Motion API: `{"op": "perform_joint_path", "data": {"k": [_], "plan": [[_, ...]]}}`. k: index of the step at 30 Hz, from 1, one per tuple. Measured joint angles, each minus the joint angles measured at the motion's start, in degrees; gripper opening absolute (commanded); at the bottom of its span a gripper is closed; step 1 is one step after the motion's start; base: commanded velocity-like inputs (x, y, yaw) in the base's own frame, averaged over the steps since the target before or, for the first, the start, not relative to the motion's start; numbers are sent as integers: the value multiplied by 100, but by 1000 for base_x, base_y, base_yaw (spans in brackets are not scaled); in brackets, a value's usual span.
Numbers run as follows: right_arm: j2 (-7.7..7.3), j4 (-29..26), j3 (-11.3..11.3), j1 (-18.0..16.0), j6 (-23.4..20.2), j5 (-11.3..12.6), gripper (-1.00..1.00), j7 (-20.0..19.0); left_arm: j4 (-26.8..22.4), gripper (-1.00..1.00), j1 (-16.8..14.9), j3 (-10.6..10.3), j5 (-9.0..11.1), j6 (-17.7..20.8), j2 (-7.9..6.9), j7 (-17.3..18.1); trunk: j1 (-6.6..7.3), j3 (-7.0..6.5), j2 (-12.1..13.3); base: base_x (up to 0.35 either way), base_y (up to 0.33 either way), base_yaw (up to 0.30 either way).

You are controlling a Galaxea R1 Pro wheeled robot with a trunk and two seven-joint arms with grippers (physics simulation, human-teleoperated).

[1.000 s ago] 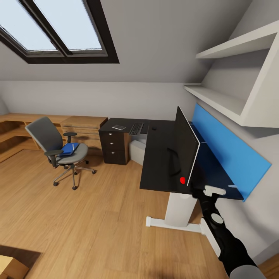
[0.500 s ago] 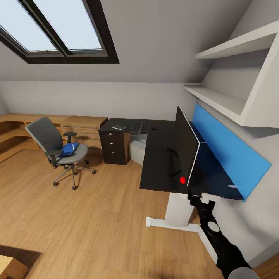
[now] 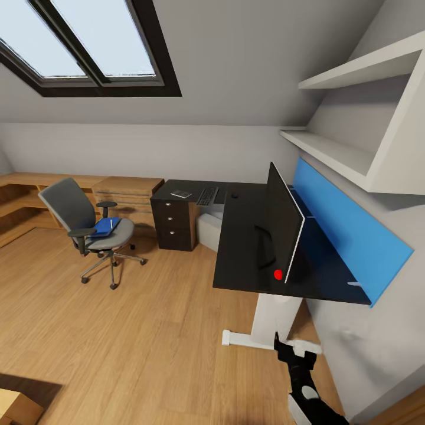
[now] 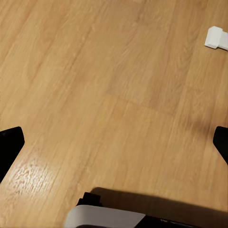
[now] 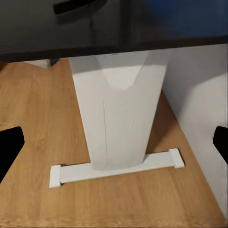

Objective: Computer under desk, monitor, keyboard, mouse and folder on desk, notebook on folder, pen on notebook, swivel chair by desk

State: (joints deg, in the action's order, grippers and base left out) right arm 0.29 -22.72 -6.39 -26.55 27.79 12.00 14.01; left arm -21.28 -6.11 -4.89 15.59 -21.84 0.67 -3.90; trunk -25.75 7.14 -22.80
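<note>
Lowered from beside the monitor (image 3: 282, 227), the right end effector (image 3: 293, 348) is held wide open below the worktop (image 3: 245, 236); the folder (image 3: 106, 226) is seen on the swivel chair (image 3: 88, 227), left of the worktop.

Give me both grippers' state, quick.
Left gripper: open, empty, over bare floor.
Right gripper: open, empty, facing the desk leg.
</note>
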Motion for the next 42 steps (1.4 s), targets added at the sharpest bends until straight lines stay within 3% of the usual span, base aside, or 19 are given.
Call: {"op": "perform_joint_path", "data": {"k": [8, 15, 26, 42], "plan": [[70, 1406, 18, -1, 384, 23, 100, -26, 7, 100, 0, 3, -1, -3, 6, -3, 0, 0, 0, 0, 0, 0], [136, 2161, 34, 4, 428, 42, 100, -152, 15, 100, 0, 16, 13, -17, 3, -18, 0, -1, 0, 0, 0, 0], [87, 2368, 55, 30, 450, 68, 100, -717, 210, 100, 0, 23, 45, -11, -17, -63, 0, -1, 0, 0, 0, 0], [120, 2370, 52, 43, 582, 88, 100, -775, 367, 100, 0, 38, 366, -53, -29, -8, 0, -61, 0, 0, 0, -32]]}}
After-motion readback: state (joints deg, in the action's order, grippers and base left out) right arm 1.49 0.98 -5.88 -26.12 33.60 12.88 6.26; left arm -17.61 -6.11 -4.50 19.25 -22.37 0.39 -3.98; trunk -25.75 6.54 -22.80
